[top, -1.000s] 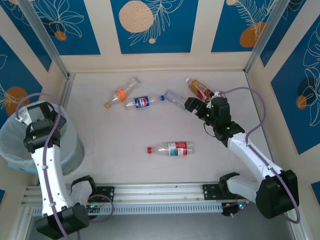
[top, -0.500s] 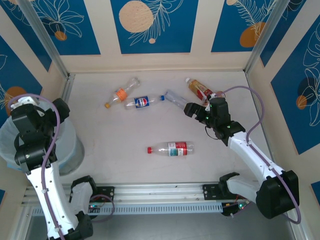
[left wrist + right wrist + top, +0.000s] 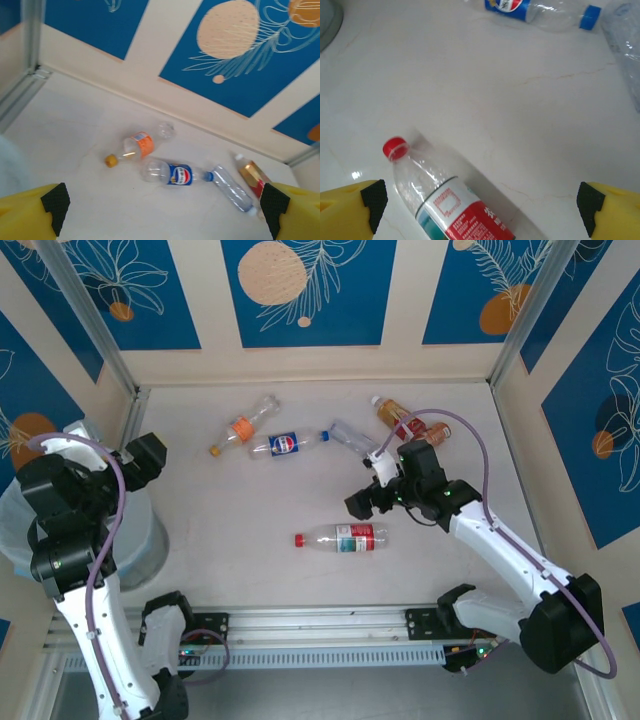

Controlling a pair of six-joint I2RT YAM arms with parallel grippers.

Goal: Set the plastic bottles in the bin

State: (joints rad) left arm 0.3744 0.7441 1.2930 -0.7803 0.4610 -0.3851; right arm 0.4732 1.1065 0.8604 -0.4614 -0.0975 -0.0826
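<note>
1. Six plastic bottles lie on their sides on the bench (image 3: 250, 500). All are outside the bin (image 3: 150, 532), which stands at 9 o'clock against the left wall.
2. Five of them cluster towards 12 o'clock: an orange-labelled bottle (image 3: 241, 427), a blue-labelled bottle (image 3: 287, 444) with a blue cap, a crumpled clear bottle (image 3: 350, 437) just beside that cap, and an amber-filled bottle (image 3: 398, 418) nearer 1 o'clock with a brown-orange one beside it.
3. The sixth, a red-labelled bottle (image 3: 348, 536), lies alone near the centre. It is smooth and transparent, with its red cap pointing to 9 o'clock.
4. We see the right jaws spread wide and empty, hovering just at 12 o'clock of that bottle. Bare bench lies between the bottle and the bin.
5. The left jaws also gape wide and hold nothing. They are raised over the bin's 1 o'clock rim, and the left arm (image 3: 90, 590) and its purple cable (image 3: 110, 490) cross above the bin.
6. The bench is pale and glossy with faint veins. The bin's liner is thin translucent film. The walls (image 3: 300, 290) carry blue panels with white leaf outlines and orange discs.
</note>
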